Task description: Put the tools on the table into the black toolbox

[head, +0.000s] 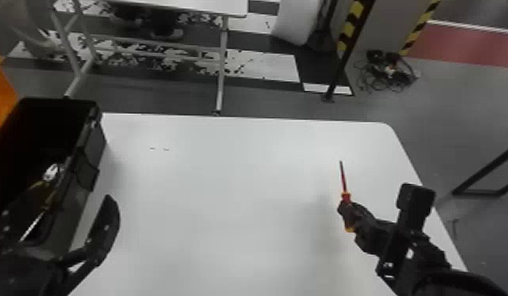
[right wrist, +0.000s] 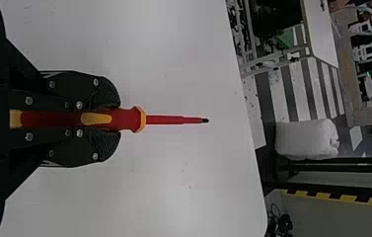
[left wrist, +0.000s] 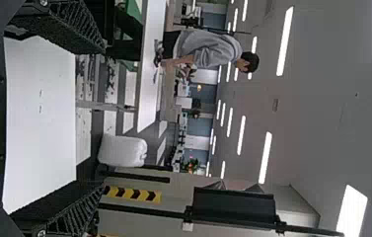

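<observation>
pinching the screwdriver (right wrist: pixel 124 119) by the handle in the right gripper (head: pixel 345 208), over the right side of the table (head: pixel 225 189), and pointing it toward the far edge. holding the left gripper (head: pixel 56 211) spread wide near the toolbox (head: pixel 96 146), with tools (head: pixel 51 172) inside, at the table's left.

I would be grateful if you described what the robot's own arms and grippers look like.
The left arm and right arm are black. The left gripper and right gripper each have two black fingers with ridged surfaces and round, silvery screws. The right arm carries a boxy black block with rounded corners and a small pale patch.
</observation>
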Robot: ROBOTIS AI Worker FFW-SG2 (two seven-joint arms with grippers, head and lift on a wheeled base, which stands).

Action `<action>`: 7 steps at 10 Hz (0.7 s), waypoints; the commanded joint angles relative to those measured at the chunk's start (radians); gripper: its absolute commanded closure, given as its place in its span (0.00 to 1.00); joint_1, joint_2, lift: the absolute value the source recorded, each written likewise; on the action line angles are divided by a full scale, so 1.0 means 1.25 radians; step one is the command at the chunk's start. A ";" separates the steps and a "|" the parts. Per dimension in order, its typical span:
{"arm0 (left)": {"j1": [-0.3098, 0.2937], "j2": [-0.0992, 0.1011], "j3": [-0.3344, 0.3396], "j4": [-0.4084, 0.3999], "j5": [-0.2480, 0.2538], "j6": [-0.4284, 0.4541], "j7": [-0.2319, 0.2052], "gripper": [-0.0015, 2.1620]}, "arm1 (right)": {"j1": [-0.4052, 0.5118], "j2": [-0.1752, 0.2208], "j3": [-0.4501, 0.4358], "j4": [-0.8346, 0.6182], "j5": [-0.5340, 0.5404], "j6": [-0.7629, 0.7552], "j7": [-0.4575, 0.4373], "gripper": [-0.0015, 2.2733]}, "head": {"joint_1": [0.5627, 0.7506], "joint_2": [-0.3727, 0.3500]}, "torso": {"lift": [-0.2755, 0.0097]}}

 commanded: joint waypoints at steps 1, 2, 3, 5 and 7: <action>-0.004 -0.002 -0.009 -0.022 0.003 0.044 -0.021 0.03 | 0.013 0.001 0.012 -0.009 -0.001 -0.040 0.011 0.99 | 0.70 0.30 | 0.70; -0.010 -0.003 -0.016 -0.030 0.010 0.081 -0.046 0.03 | 0.026 0.001 0.018 -0.012 0.000 -0.079 0.032 0.99 | 0.70 0.29 | 0.70; -0.016 -0.004 -0.016 -0.044 0.030 0.137 -0.074 0.04 | 0.039 0.001 0.028 -0.016 0.005 -0.131 0.053 0.99 | 0.70 0.28 | 0.70; -0.025 -0.004 -0.027 -0.070 0.059 0.218 -0.110 0.05 | 0.062 0.001 0.038 -0.021 0.010 -0.221 0.118 0.99 | 0.70 0.28 | 0.70; -0.042 -0.007 -0.036 -0.095 0.095 0.336 -0.145 0.05 | 0.084 0.001 0.061 -0.034 0.026 -0.293 0.162 0.99 | 0.70 0.28 | 0.70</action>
